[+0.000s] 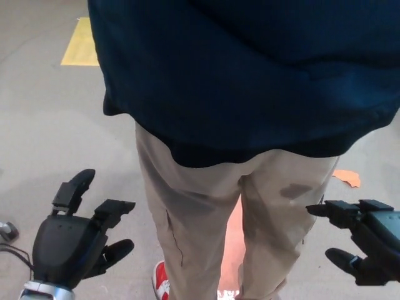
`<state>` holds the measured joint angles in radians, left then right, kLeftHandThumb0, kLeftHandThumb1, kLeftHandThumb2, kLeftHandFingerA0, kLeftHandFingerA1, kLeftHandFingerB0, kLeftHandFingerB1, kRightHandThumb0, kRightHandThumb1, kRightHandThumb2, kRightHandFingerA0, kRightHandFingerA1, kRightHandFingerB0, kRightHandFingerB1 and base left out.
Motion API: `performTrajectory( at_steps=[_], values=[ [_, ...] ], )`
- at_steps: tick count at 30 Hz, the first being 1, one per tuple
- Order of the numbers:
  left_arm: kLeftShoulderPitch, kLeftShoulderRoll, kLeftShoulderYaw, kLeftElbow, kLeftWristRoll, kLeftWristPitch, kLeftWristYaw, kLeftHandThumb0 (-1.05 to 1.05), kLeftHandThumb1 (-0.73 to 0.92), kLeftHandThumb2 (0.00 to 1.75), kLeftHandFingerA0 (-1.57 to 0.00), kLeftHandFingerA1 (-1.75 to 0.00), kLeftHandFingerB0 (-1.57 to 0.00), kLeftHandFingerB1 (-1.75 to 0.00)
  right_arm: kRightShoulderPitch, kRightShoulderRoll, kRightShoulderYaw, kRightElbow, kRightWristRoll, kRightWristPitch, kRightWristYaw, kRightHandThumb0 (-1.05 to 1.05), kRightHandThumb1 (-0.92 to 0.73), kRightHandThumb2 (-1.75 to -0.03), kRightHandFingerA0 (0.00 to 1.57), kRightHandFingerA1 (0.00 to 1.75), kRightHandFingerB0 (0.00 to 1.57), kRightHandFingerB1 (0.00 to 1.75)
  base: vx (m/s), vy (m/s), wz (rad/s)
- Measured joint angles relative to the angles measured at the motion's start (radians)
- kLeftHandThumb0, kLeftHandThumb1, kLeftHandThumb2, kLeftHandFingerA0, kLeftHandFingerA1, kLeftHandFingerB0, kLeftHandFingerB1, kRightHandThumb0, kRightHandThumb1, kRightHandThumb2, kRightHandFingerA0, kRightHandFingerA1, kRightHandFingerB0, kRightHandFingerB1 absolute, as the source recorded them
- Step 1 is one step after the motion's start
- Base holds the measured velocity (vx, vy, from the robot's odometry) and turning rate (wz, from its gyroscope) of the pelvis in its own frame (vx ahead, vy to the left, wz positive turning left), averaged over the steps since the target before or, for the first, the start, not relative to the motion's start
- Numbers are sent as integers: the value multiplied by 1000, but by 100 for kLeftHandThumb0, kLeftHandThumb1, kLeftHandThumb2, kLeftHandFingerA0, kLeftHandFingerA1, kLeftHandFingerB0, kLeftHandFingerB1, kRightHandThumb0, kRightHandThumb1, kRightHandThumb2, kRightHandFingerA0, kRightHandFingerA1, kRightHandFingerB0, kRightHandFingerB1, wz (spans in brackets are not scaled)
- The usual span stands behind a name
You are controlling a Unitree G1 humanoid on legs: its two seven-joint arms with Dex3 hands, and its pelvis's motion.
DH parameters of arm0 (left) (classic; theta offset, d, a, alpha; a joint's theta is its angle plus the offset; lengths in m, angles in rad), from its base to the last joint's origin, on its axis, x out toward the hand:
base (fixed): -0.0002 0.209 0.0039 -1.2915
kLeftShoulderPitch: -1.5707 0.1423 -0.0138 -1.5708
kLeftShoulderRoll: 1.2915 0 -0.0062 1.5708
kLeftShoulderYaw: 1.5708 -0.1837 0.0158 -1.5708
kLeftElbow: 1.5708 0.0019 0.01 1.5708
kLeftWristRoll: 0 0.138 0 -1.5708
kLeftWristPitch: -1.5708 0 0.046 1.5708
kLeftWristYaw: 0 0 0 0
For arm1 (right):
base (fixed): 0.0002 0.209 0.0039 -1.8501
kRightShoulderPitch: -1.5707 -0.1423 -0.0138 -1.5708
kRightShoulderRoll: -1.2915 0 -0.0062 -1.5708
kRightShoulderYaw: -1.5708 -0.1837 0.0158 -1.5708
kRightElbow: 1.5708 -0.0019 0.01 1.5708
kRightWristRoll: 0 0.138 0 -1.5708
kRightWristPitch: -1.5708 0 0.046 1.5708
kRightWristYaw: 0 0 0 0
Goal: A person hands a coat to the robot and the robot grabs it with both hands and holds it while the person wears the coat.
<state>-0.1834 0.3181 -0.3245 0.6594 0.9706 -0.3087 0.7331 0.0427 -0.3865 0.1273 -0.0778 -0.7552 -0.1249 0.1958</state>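
Fingers: left hand (72, 240) is released, its two fingers (75, 187) spread upward and the thumb out to the side, grasping nothing; right hand (369, 240) is likewise released, fingers pointing toward the person, thumb below, nothing between them.
Coat (250, 69): dark blue, on the person's back, filling the upper frame; its hem runs across the picture just above the trousers, its long axis runs up out of frame.
Coat, hidden: collar, shoulders and sleeves are cut off by the top and right edges.
Trousers (194, 212): beige, standing between the two hands, apart from both.
Floor (56, 125): grey, with a yellow patch (81, 44) at upper left.
Shoe (162, 281): red and white, mostly hidden behind the left leg.
Scrap (347, 177): orange, on the floor at right.
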Motion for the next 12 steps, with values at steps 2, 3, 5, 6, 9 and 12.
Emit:
performTrajectory(
  at_steps=[2, 3, 5, 6, 9, 12],
  values=[
    [-1, 2, -2, 0, -1, 6, -5, -73, 85, 66, -60, -37, -66, -39, -13, -7, 8, 0, -1, 16, 20, -48, -82, -65, 33, 33, 34, 33, 0, 0, 0],
    [-3, 5, -6, 2, -3, 12, -11, -73, 85, 67, -58, -37, -66, -39, -26, -16, 19, 0, -1, 39, 48, -49, -82, -67, 31, 33, 32, 33, 0, 0, 0],
    [-4, 11, -10, 3, -5, 19, -19, -73, 86, 67, -58, -37, -65, -39, -39, -24, 29, 0, -2, 62, 76, -50, -82, -68, 31, 33, 32, 33, 0, 0, 0],
    [-5, 16, -12, 3, -7, 21, -24, -74, 86, 67, -58, -37, -62, -38, -46, -28, 35, 0, -2, 76, 92, -48, -83, -65, 28, 31, 36, 34, 0, 0, 0],
    [-6, 38, -15, -1, -15, 32, -46, -74, 87, 68, -59, -37, -61, -38, -58, -42, 57, -4, -3, 120, 139, -49, -83, -65, 28, 31, 36, 34, 0, 0, 0],
    [-5, 42, -17, -5, -19, 37, -57, -75, 87, 68, -60, -38, -60, -37, -60, -47, 64, -7, -3, 139, 157, -49, -83, -65, 26, 30, 35, 34, 0, 0, 0]
  ],
)
